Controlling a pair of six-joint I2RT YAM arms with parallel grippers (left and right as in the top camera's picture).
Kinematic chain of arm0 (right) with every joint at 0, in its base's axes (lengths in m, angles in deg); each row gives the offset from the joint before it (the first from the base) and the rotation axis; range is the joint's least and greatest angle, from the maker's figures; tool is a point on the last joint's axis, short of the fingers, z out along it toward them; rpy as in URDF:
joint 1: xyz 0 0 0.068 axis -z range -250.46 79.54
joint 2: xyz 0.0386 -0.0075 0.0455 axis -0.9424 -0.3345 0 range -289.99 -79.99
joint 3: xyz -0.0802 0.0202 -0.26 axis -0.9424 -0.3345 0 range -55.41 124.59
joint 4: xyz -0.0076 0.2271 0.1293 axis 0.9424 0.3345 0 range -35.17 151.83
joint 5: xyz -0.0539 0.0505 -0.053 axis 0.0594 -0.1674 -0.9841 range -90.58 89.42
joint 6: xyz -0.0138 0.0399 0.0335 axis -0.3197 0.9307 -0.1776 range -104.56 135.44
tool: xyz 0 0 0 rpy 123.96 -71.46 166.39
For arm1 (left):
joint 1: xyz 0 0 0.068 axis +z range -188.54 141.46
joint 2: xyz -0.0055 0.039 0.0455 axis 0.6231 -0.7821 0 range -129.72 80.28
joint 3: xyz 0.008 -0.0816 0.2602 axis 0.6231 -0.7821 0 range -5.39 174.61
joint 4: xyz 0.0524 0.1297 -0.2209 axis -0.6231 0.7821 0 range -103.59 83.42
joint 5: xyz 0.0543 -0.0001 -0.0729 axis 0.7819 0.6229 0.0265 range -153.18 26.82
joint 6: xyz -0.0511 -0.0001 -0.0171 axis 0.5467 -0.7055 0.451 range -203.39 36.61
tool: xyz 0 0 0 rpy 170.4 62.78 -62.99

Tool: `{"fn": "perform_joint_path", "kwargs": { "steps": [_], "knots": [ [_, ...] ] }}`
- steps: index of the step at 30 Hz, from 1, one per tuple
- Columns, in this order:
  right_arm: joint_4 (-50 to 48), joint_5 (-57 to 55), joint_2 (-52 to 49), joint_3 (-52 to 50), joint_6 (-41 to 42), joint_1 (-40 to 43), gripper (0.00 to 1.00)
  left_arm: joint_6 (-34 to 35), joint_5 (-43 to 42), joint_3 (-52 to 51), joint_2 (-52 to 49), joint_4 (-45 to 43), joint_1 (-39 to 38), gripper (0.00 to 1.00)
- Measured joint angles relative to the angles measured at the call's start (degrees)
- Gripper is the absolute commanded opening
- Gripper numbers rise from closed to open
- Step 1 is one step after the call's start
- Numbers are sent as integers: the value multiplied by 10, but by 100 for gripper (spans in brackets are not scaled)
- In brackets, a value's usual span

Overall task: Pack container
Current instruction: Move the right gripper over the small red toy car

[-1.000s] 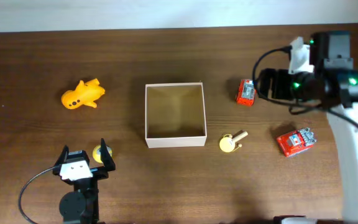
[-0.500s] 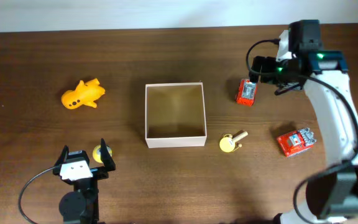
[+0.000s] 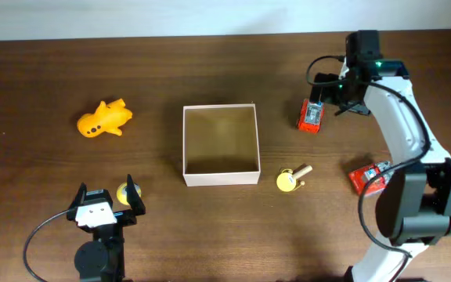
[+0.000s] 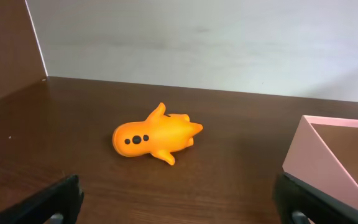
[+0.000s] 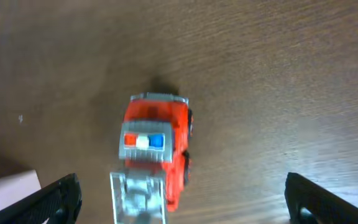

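At the middle of the bench sits the container, its brown floor bare from wall to wall, so I judge that the packing has not begun: every toy lies outside it. An orange toy lies toward the left edge, and a small yellow disc sits near the front-left corner. A yellow piece with a wooden peg lies just off the container's front-right corner. A red fire truck sits between the container and the right edge, and a second red toy lies closer to that edge, partly hidden by the right arm. All five seem left to move. The right gripper hangs over the fire truck with its fingers spread wide and nothing held, which suggests that toy is the first pick. The left gripper waits by the front edge, equally wide and empty. From overhead the right fingers are hard to make out against the arm, while the right wrist view shows their spread and the truck's blue-and-white light bar and grey ladder. The left wrist view shows the orange toy side-on with three dark dots and one corner of the container. It misses the yellow disc, which the overhead places just beside a left finger.
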State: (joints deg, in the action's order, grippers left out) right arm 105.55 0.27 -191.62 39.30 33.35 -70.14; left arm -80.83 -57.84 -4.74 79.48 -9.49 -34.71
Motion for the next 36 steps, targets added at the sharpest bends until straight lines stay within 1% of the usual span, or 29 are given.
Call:
{"fn": "perform_joint_path", "kwargs": {
  "steps": [3,7,16,26,32,36],
  "knots": [
    [-20,0,-4,0,26,-2,98,0,0,0,0,0,0,99],
    [-31,7,-4,0,40,-18,99,0,0,0,0,0,0,99],
    [-39,9,-38,0,44,-85,99,0,0,0,0,0,0,99],
    [-33,4,-52,0,45,-56,99,0,0,0,0,0,0,99],
    [-45,0,-52,0,23,-38,99,0,0,0,0,0,0,99],
    [-29,0,-52,0,34,-35,99,0,0,0,0,0,0,99]
  ]
}}
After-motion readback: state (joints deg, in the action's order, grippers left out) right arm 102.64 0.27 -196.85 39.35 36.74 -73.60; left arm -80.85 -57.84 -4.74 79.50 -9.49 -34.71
